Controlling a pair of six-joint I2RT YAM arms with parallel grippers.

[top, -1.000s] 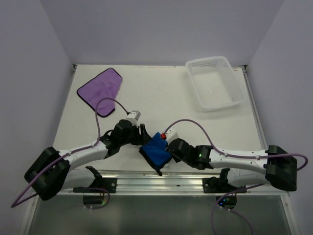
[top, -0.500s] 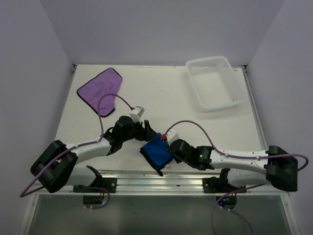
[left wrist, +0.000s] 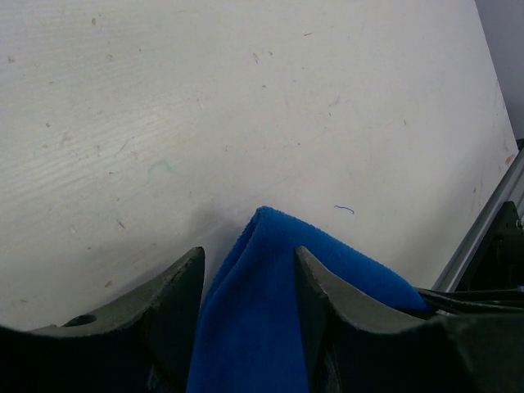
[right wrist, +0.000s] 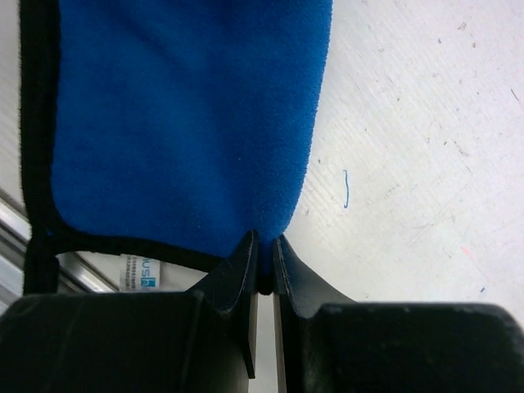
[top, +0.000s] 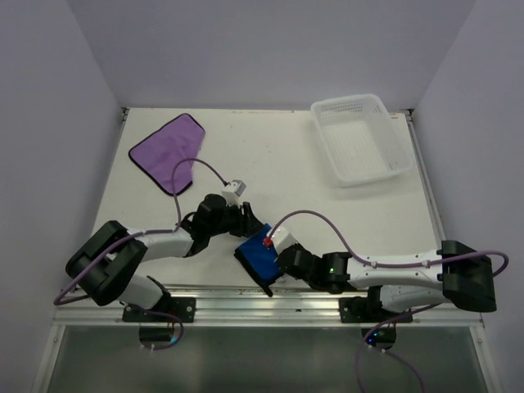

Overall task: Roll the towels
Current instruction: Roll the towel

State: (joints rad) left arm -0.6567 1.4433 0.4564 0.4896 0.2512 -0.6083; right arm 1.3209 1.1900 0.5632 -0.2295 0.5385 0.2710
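The right fingers (right wrist: 237,268), nearly closed, pinch the blue towel (right wrist: 180,115); the left fingers (left wrist: 176,307) straddle its fold, but I cannot tell if they grip.

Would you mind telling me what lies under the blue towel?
The blue towel rests on the white table, with its black-hemmed near edge over the metal rail. Whatever lies beneath its middle is covered by the cloth.

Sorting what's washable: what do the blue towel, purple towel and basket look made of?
The blue towel looks like soft fleecy cloth, perhaps microfibre: matte nap, black stitched hem. The purple towel seems similar matte cloth with a darker hem; weave too small to tell. The basket looks like white moulded plastic, perforated.
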